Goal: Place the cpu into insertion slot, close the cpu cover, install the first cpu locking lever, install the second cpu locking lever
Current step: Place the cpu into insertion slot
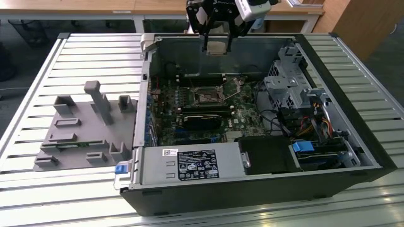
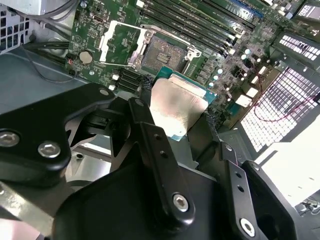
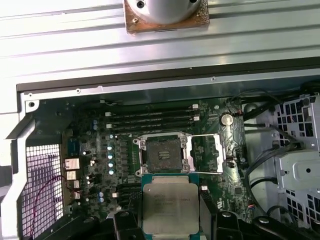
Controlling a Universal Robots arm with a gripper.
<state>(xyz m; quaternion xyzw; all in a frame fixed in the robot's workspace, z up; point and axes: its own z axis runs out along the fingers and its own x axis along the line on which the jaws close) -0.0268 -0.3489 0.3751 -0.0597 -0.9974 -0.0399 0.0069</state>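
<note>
Slatted metal forms the desk, which carries an open computer case lying on its side, with wooden furniture behind it. Nearest the wrist cameras, the two black fingers are clamped on the cpu, one finger on each of two opposite edges. The chip's pale silver-grey top and thin green rim show between them in both wrist views. In the exterior view the fingers hang over the far end of the case, holding the cpu above the motherboard and clear of it.

Just past the fingertips lies the insertion slot, a square socket with a black rim and a dark centre, apart from the cpu and open to view. Right beside the slot the cpu cover is swung back on its hinge. It is a thin silvery frame, and green board shows through its window. Beyond the slot, further from the fingers, run the long dark memory slots.

In the exterior view a long black card sits on the board on the side of the socket away from the fingers. Further still, a labelled metal box fills the case's near end. Well apart from the fingers, on the desk at the exterior view's left, stands a grey moulded fixture.
</note>
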